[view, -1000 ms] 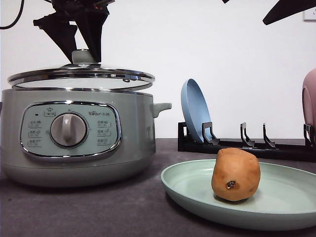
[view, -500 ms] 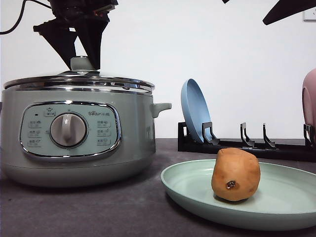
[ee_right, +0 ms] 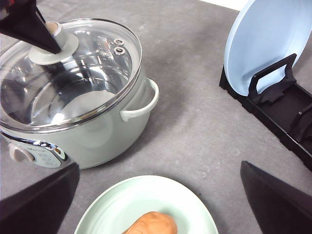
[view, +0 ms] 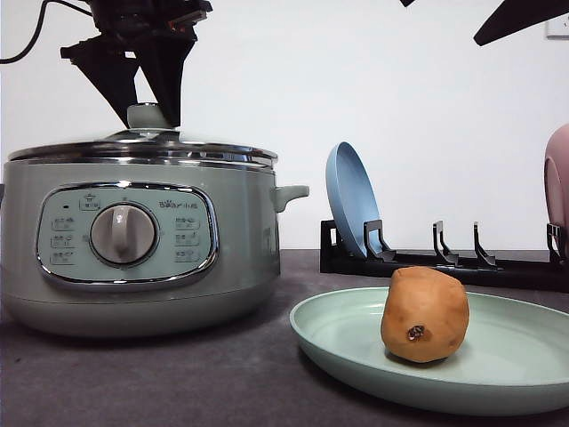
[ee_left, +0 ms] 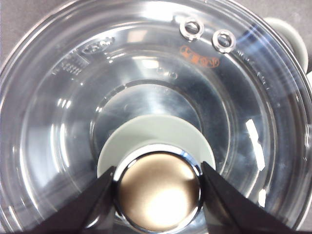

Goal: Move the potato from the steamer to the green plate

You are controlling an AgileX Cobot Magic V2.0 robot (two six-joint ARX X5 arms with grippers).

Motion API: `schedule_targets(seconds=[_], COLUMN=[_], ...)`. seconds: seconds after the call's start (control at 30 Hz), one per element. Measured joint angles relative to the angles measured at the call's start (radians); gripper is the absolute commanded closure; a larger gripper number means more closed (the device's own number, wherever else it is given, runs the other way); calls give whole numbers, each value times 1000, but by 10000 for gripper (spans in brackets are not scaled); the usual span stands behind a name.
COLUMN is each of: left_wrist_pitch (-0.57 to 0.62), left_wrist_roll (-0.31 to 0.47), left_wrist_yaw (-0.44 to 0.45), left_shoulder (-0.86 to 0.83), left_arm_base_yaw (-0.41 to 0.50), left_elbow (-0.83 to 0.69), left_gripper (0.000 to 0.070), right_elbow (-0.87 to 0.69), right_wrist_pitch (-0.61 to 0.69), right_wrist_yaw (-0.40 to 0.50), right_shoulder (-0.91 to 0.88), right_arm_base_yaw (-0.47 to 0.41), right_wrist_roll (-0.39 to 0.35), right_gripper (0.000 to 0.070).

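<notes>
While left hand (view: 147,111) grips lid, potato (view: 425,314) sits apart.

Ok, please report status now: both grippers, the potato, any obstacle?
Left gripper shut on glass lid knob, lid seated on sage-green steamer. Right gripper open. Orange-brown potato on mint-green plate. No obstacle.

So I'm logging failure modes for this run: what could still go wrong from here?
The left gripper pinches only the smooth round lid knob; a sideways drag while letting go could shift the glass lid on the steamer. The potato lies on its side on the green plate and might roll if the table is bumped.
</notes>
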Motion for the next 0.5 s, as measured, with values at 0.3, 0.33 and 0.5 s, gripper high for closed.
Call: schedule_targets(seconds=[0.3, 0.33, 0.5], left_wrist_pitch=[-4, -6, -10], left_wrist_roll=[0, 0, -2], left_wrist_yaw=[-15, -21, -46], left_shoulder=[4, 4, 5], left_arm_base_yaw=[-13, -14, -24], left_elbow=[1, 2, 4], left_gripper=[699, 699, 654], right_elbow=[0, 0, 0], right_wrist_pitch=[0, 0, 0], right_wrist_yaw=[0, 0, 0], right_shoulder=[0, 0, 0], right_arm_base_yaw=[0, 0, 0], right_wrist_roll=[0, 0, 0], right_gripper=[33, 33, 33])
